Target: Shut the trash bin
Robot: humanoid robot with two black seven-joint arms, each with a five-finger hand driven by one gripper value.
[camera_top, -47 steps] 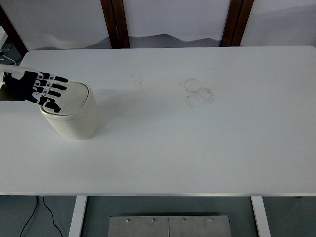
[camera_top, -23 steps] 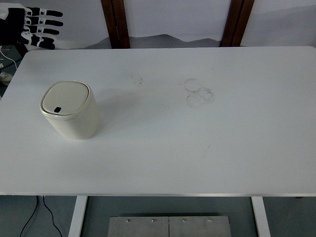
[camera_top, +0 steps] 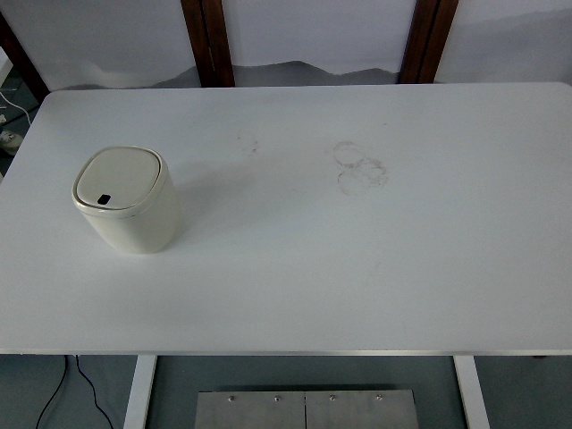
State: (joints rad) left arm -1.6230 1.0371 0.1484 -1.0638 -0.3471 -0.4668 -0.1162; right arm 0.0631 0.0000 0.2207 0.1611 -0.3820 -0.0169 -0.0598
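A cream trash bin point(camera_top: 127, 198) stands upright on the left part of the white table point(camera_top: 357, 259). Its lid point(camera_top: 118, 180) lies flat and shut on the rim, with a small dark button near the lid's front edge. Neither of my hands shows in the head view.
Faint ring-shaped smudges point(camera_top: 360, 168) mark the tabletop right of centre. Two dark wooden posts point(camera_top: 207, 40) stand behind the table's far edge. Cables lie on the floor at the left edge and under the table's near left corner.
My left hand, which lay over the bin's lid a second ago, lifted up and away to the top left corner and has now left the picture. The bin has not moved.
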